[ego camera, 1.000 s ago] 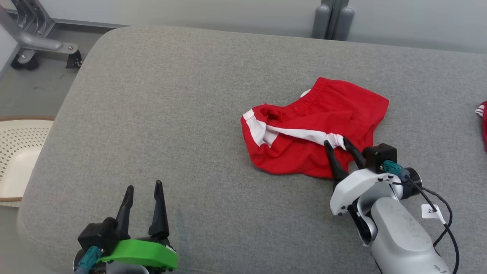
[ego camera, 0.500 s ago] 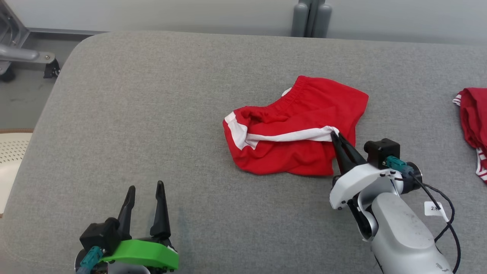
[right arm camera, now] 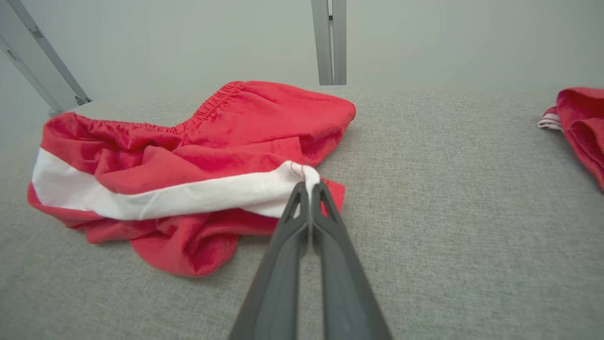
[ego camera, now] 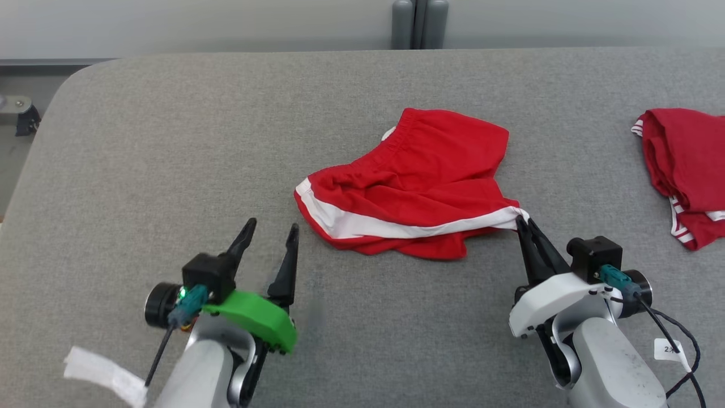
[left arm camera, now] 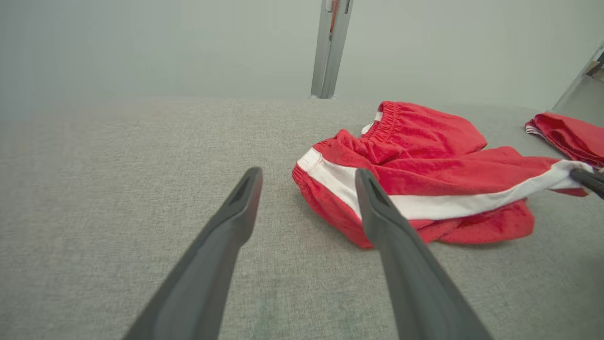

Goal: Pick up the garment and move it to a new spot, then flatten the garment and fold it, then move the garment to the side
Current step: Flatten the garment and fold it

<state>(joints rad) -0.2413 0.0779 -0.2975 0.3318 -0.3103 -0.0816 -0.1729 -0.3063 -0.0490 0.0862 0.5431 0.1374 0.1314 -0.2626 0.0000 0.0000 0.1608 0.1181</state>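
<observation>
The garment (ego camera: 413, 175) is a pair of red shorts with a white stripe, lying crumpled on the grey cushioned surface (ego camera: 226, 141). My right gripper (ego camera: 520, 222) is shut on the garment's white-striped corner at its right end; in the right wrist view the garment (right arm camera: 188, 156) has its white hem pinched between the closed fingertips of that gripper (right arm camera: 310, 185). My left gripper (ego camera: 272, 233) stands open just left of the garment's left end, holding nothing. In the left wrist view the left gripper (left arm camera: 309, 175) points at the garment (left arm camera: 424, 170), a short way off.
A second red garment with white stripes (ego camera: 682, 164) lies at the right edge of the surface; it also shows in the right wrist view (right arm camera: 580, 127). A grey post (ego camera: 418, 24) stands behind the far edge. The surface's left half is bare grey fabric.
My right gripper closed on the white-striped corner and has pulled it right, stretching the stripe out. The left arm came forward toward the garment. The head camera turned right.
</observation>
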